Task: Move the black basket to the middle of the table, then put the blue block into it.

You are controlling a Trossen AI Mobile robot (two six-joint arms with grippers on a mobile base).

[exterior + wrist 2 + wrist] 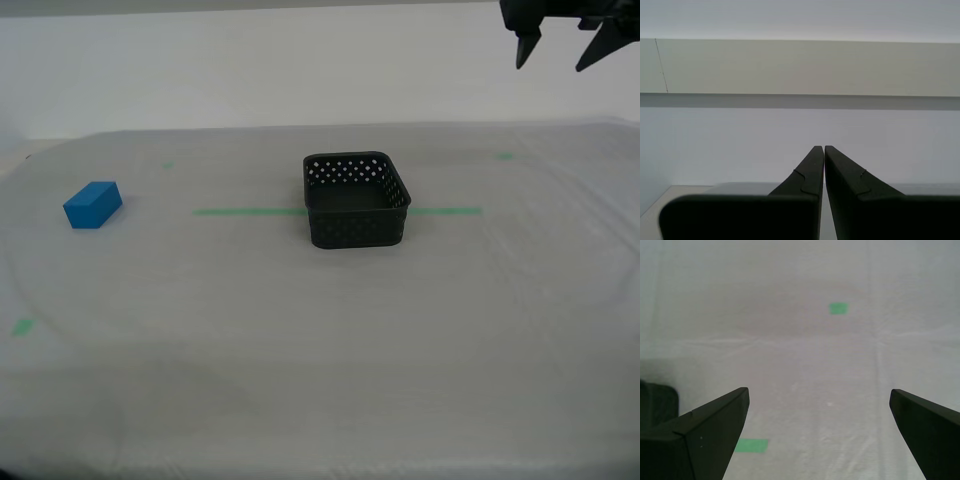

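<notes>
The black basket (357, 200) stands upright and empty near the middle of the table (320, 340), across the long green tape line (250, 211). The blue block (93, 204) lies on the sheeting far toward the exterior view's left. My first gripper (550, 66) hangs open high at the exterior view's upper right, well above and away from the basket. Between its spread fingers (715, 425) only bare sheeting shows, and a corner of the basket (657, 405) sits at that view's edge. My second gripper (820, 147) is shut on nothing and faces a pale wall; the exterior view does not show it.
Small green tape marks lie on the table at the back (506, 155), at the exterior view's lower left (22, 326) and under my first gripper (838, 308). A white wall (300, 70) stands behind the table's far edge.
</notes>
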